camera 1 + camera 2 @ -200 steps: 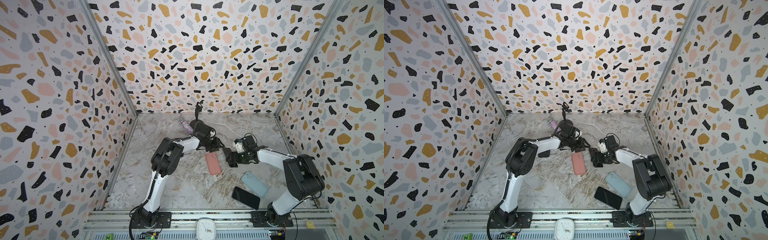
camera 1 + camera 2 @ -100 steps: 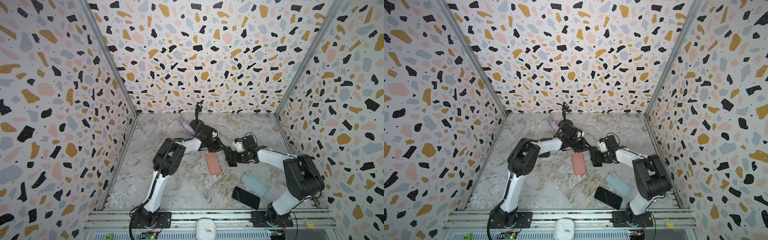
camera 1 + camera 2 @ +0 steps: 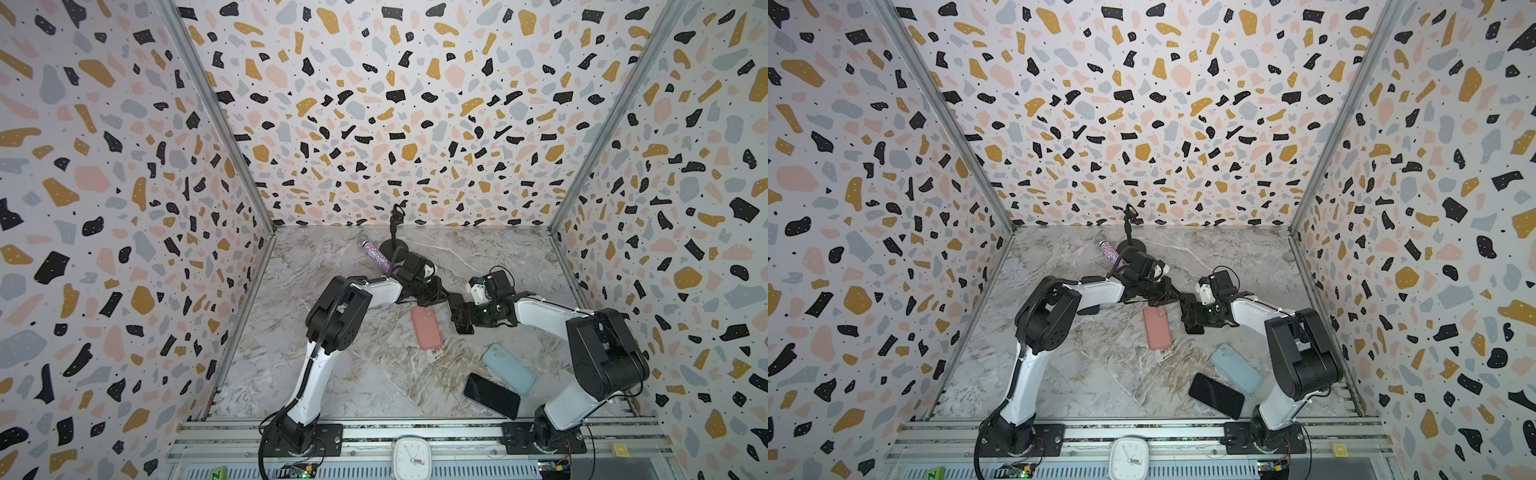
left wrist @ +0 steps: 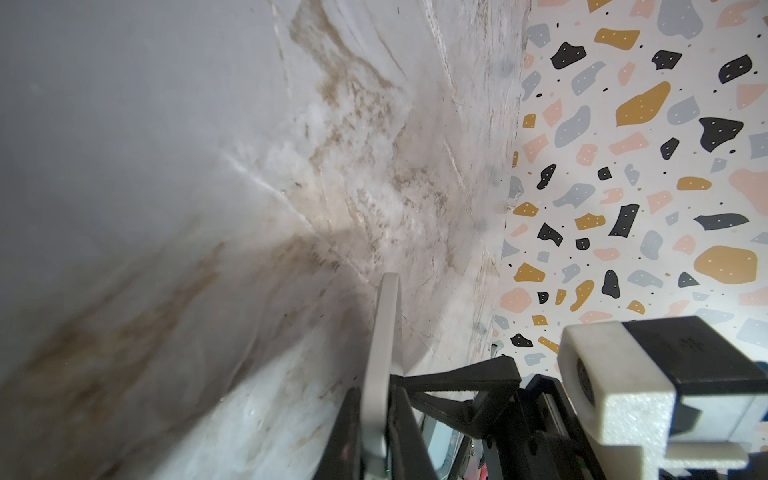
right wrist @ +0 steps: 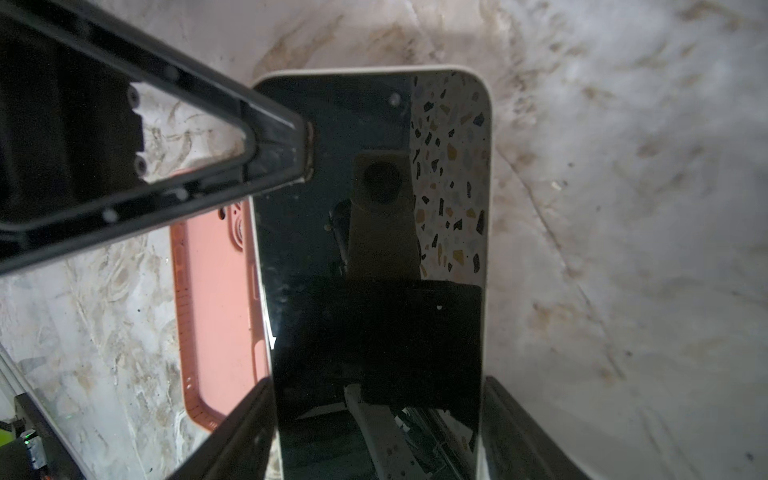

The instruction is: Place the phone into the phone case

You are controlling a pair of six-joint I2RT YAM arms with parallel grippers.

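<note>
The right claw (image 5: 378, 419) is shown clamped across the phone (image 5: 374, 249) by its wrist view, the left claw (image 4: 376, 424) pinching its edge by the left wrist view

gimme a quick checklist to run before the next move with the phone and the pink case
1. right gripper shut across the phone width: ok
2. left gripper pinching the phone's edge: ok
3. pink case lying flat, open side up: ok
4. phone lined up over the pink case: not ok, it hangs beside it
5. gap between phone and pink case: cannot tell
6. black phone and light blue item away from the work area: ok
</note>
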